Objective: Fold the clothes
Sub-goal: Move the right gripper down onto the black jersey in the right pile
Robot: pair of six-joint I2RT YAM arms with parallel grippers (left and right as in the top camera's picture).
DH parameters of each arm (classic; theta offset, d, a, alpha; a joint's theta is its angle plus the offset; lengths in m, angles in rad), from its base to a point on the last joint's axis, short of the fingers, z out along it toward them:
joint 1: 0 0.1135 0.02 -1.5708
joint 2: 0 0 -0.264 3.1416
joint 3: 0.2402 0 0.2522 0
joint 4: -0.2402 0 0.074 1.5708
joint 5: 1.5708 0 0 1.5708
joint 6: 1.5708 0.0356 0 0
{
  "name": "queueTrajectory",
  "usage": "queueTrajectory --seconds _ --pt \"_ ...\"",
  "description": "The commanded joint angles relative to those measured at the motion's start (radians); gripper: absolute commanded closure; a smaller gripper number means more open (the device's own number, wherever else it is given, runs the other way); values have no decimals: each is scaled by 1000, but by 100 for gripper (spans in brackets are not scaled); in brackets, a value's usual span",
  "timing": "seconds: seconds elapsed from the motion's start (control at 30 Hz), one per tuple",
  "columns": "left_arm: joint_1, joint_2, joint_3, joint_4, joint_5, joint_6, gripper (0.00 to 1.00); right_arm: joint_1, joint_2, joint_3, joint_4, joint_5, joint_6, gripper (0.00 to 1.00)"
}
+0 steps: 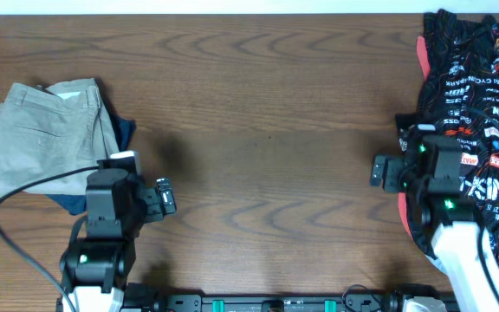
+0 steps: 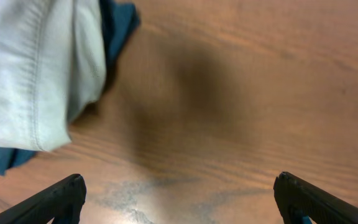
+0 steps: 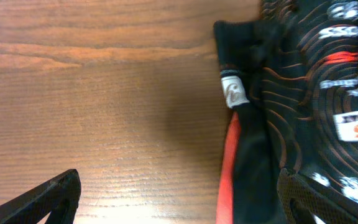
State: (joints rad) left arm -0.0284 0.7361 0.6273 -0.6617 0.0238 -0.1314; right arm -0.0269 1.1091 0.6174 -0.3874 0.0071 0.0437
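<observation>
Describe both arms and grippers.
The left arm and right arm are black blocky housings on white links, with small green lights. A black cable loops off the left arm. The left gripper and right gripper have two dark tapered fingers each.

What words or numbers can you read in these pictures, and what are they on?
"ENS": big white letters on the black jersey, cut off at the picture's edge.
"CYCLINGPARK", as far as I can tell: small white print higher up the jersey.
Other jersey logos: too small or blurred.
White tag on the jersey's edge: blurred, unreadable.
Grey trousers: no writing shows.
</observation>
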Motion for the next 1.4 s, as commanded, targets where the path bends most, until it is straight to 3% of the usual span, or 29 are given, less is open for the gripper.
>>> queueTrajectory --seconds 0.0,0.13,0.27,0.57,0.9,1.37 --pt "0 50 20 -8 21 -13 2 -10 85 42 36 -22 23 1" --pt "0 92 20 -7 21 -13 2 -23 172 41 61 191 71 4" --pt "0 123 20 -8 21 -13 2 -47 266 41 13 356 194 29" --pt "0 165 20 -8 21 -13 2 -91 420 41 -2 356 249 40" --pt "0 166 20 -3 21 -13 2 -112 432 41 2 340 248 61" --pt "0 166 20 12 21 -13 2 -112 337 43 -3 230 247 63"
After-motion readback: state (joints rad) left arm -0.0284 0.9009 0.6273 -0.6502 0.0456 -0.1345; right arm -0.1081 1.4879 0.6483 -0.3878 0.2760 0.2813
